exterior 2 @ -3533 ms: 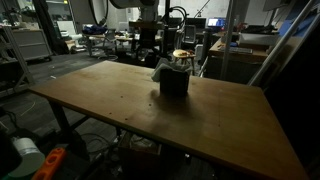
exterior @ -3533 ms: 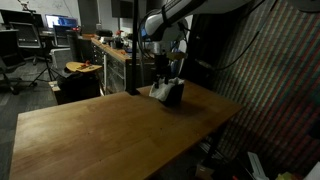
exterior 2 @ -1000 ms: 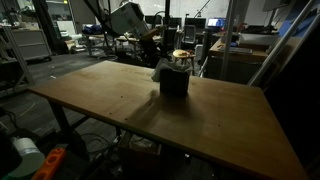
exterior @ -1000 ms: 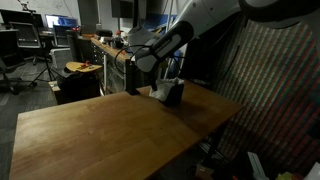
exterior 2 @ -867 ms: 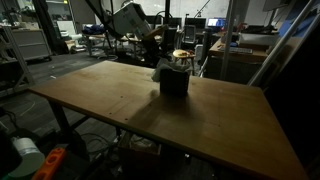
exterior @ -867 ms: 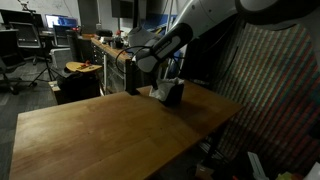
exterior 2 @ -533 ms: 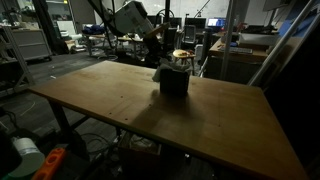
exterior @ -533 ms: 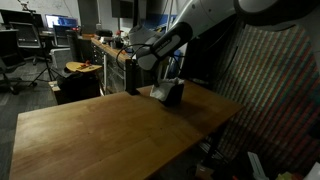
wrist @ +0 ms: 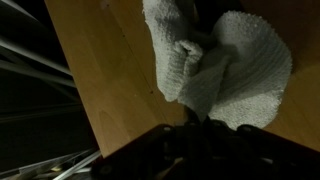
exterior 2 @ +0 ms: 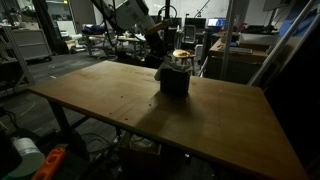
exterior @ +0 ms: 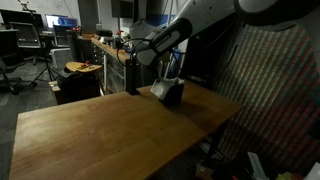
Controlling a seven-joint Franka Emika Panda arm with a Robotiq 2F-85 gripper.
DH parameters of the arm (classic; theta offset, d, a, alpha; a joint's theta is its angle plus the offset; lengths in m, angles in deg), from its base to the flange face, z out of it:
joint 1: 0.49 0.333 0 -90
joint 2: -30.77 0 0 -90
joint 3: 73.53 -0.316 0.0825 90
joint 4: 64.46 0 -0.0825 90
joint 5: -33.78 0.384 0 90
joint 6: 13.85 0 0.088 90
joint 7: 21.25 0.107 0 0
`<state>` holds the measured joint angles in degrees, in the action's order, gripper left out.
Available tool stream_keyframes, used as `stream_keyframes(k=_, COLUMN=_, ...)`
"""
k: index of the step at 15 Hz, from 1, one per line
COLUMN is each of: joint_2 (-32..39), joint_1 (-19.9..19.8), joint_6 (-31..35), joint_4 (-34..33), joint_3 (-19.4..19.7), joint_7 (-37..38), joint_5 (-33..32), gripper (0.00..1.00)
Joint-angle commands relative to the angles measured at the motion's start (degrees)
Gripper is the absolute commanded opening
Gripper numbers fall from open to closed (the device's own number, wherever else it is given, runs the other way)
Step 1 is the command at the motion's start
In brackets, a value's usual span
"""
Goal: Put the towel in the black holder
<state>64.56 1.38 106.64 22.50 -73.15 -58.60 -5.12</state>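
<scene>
My pincer (wrist: pixel 204 124) nearly closed, on the towel. Towel (wrist: pixel 215 60) bunched, poking up from upright black holder (exterior 2: pixel 175 82); long axis unclear.

The arm (exterior: pixel 200 18) is built of thick, rounded links in white to pale grey, with darker bands at the joints; in both exterior views its shell shows bright above the desk (exterior: pixel 100 135). The claw (wrist: pixel 205 125) is black; in the wrist view it is a dark, blurred mass along the bottom edge, with details too dim to tell.
</scene>
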Motion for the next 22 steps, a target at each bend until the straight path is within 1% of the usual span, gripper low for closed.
stream_keyframes(k=1, joint_2=-0.2, joint_1=-1.1, joint_6=-3.1, joint_4=-3.8, joint_3=0.1, joint_7=1.8, joint_5=3.0, gripper=0.02)
stream_keyframes(k=5, joint_2=-1.4, joint_1=-2.5, joint_6=-4.8, joint_4=-5.6, joint_3=1.0, joint_7=4.6, joint_5=6.2, gripper=0.02)
stream_keyframes(k=10, joint_2=-2.3, joint_1=-4.0, joint_6=-6.9, joint_4=-6.5, joint_3=2.6, joint_7=9.5, joint_5=8.5, gripper=0.02)
stream_keyframes(k=14, joint_2=-2.5, joint_1=-4.5, joint_6=-9.5, joint_4=-5.1, joint_3=4.0, joint_7=14.0, joint_5=8.9, gripper=0.02)
stream_keyframes(k=19, joint_2=-2.3, joint_1=-4.9, joint_6=-13.8, joint_4=-2.0, joint_3=4.2, joint_7=18.9, joint_5=11.0, gripper=0.02)
stream_keyframes(k=22, joint_2=-0.7, joint_1=-5.0, joint_6=-13.0, joint_4=-1.5, joint_3=3.4, joint_7=21.6, joint_5=13.8, gripper=0.02)
